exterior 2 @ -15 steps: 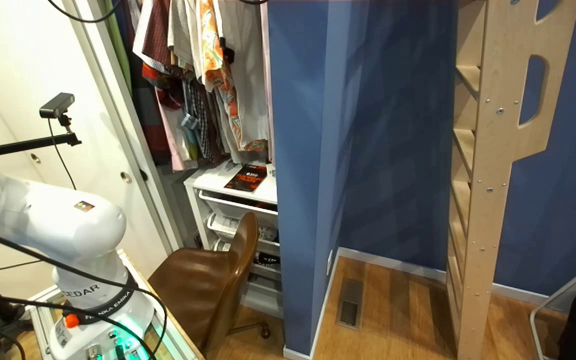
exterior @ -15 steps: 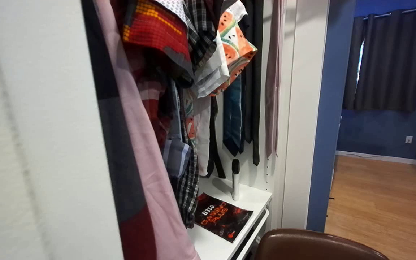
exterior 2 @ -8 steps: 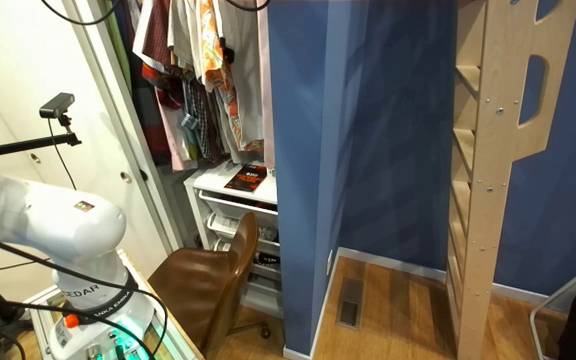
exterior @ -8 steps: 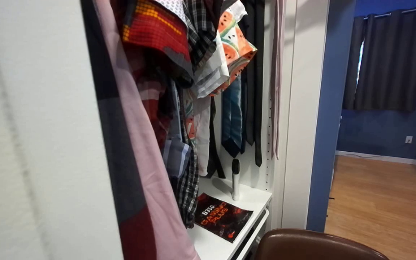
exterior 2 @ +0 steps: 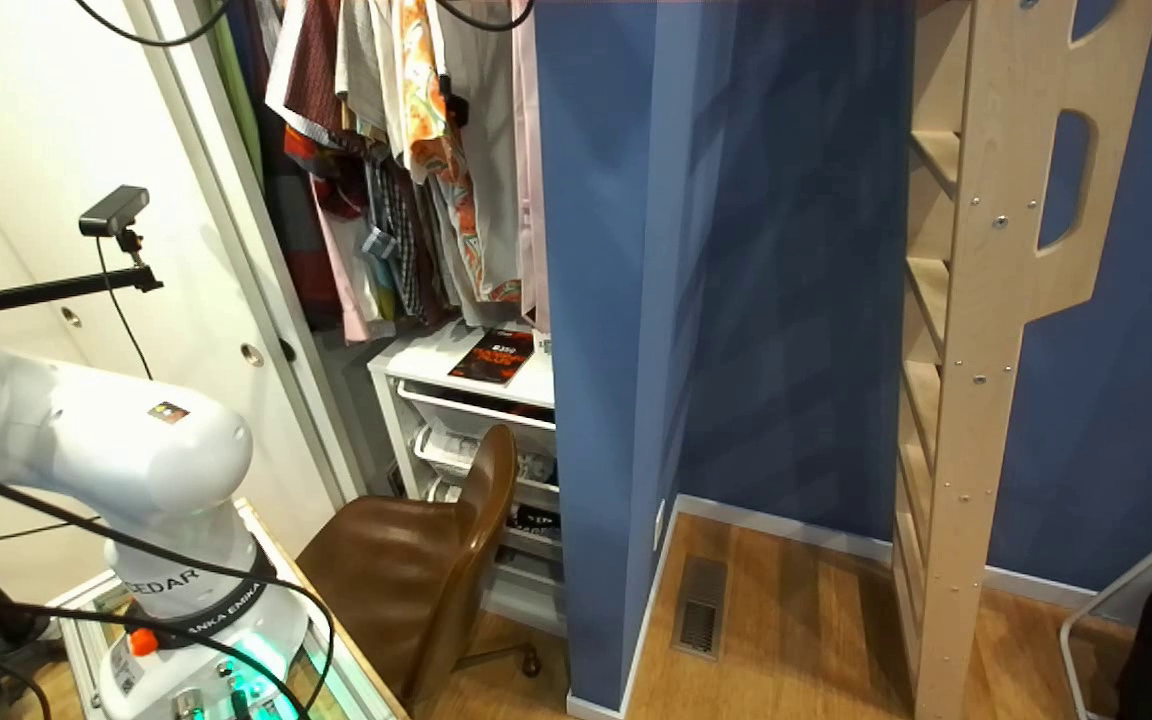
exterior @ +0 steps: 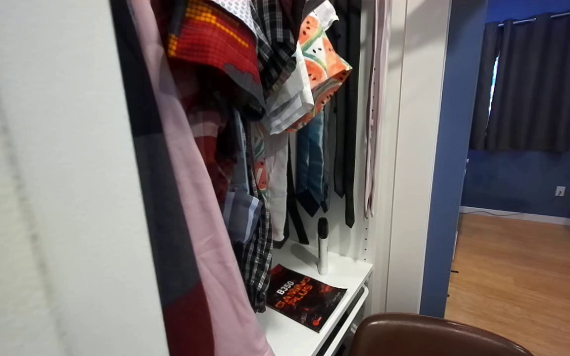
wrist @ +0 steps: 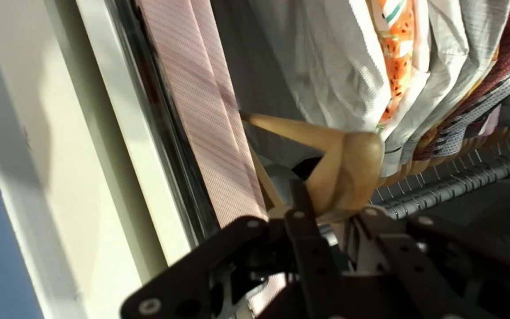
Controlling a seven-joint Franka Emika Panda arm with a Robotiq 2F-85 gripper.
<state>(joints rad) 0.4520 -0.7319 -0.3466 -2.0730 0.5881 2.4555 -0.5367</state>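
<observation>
Hanger (wrist: 354, 166) looks light, stiff, best held at its middle; the tie (wrist: 210, 119) at its end, soft, slippery. I cannot tell whether my end effector (wrist: 335, 215) grips it.

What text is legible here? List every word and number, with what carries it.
"B350 GAMING PLUS": booklet on the white shelf
"CEDAR", first letter unclear: robot arm
"ANKA EMIKA": black band on that arm, start hidden
Too small or blurred: arm sticker, base label, dark printed item

"b350 gaming plus" on dark booklet (exterior: 307, 297), "cedar" on robot arm (exterior 2: 151, 460), "anka emika" on its black band (exterior 2: 236, 603)
</observation>
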